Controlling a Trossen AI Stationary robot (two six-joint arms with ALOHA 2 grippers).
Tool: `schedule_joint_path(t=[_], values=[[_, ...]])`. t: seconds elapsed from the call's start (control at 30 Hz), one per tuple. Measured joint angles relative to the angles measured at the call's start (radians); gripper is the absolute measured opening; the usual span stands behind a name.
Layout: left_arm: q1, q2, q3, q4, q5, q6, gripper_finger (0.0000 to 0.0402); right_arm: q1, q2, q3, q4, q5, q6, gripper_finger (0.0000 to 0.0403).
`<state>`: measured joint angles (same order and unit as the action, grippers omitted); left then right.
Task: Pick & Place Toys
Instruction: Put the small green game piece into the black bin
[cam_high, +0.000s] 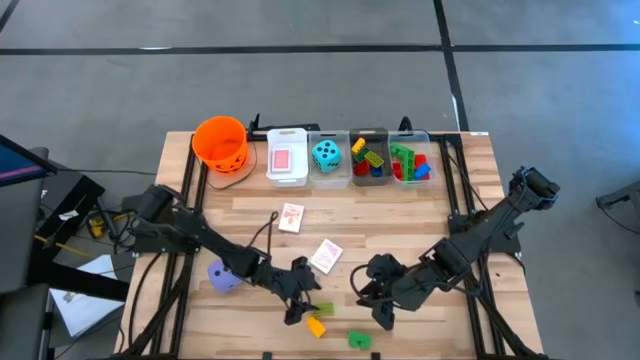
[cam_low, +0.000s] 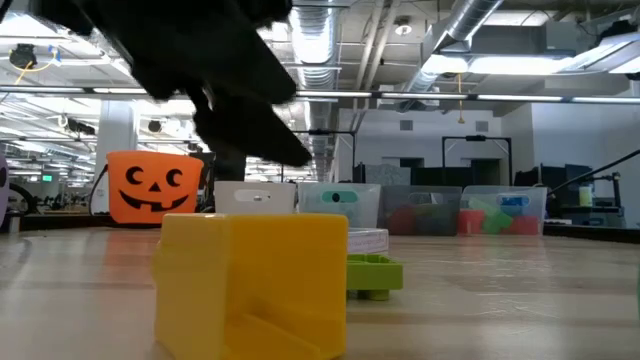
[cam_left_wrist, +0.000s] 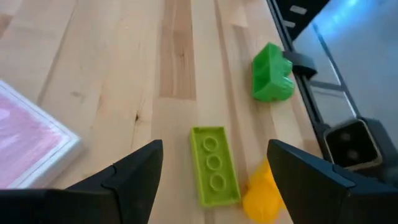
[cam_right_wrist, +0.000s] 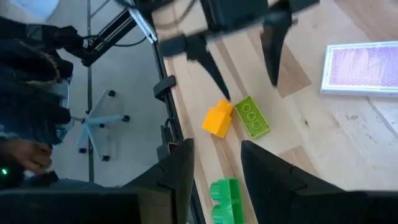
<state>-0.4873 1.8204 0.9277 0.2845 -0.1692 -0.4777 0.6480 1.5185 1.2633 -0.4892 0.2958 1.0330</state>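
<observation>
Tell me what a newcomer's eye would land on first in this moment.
Probably the orange pumpkin-face bucket at the table's far left corner, heading a row of bins with sorted toys. Next, the two dark arms meeting at the near edge: the left gripper hangs open over a light green flat brick beside a yellow brick, with the right gripper close by. A purple die sits alone near the left arm.

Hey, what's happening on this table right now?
A two-armed robot is sorting toys. The left gripper hovers open over a light green brick near the table's front edge, with a yellow brick and a darker green brick beside it. The right gripper waits nearby, holding nothing. Other toys already sit in the bins at the back.
</observation>
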Motion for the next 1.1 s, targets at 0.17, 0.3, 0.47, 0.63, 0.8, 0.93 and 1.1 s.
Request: schedule_joint_path(t=[0.17, 0.3, 0.47, 0.63, 0.8, 0.93, 1.1], values=[[-0.001, 0.078, 0.0, 0.101, -0.001, -0.012, 0.0282, -0.01, 0.0, 0.0, 0.005, 0.0, 0.0, 0.0128], [-0.001, 0.116, 0.0, 0.112, -0.001, -0.007, 0.0282, -0.011, 0.0, 0.0, 0.002, 0.0, -0.001, 0.0128], [-0.003, 0.173, 0.005, 0.171, -0.001, -0.002, 0.0282, -0.024, 0.0, 0.0, -0.004, 0.0, -0.01, 0.0128], [-0.007, 0.214, 0.065, 0.19, 0.006, 0.0, 0.0282, -0.036, 0.0, 0.0, -0.004, 0.001, -0.012, 0.0128], [-0.018, 0.265, 0.134, 0.19, 0.009, 0.022, 0.0282, -0.042, 0.0, 0.0, -0.003, 0.001, -0.019, 0.0128], [-0.029, 0.301, 0.162, 0.188, 0.009, 0.033, 0.0282, -0.042, 0.0, 0.0, -0.003, 0.001, -0.019, 0.0128], [-0.03, 0.3, 0.164, 0.151, -0.008, 0.028, 0.0282, -0.042, 0.0, 0.0, -0.003, 0.001, -0.019, 0.0128]])
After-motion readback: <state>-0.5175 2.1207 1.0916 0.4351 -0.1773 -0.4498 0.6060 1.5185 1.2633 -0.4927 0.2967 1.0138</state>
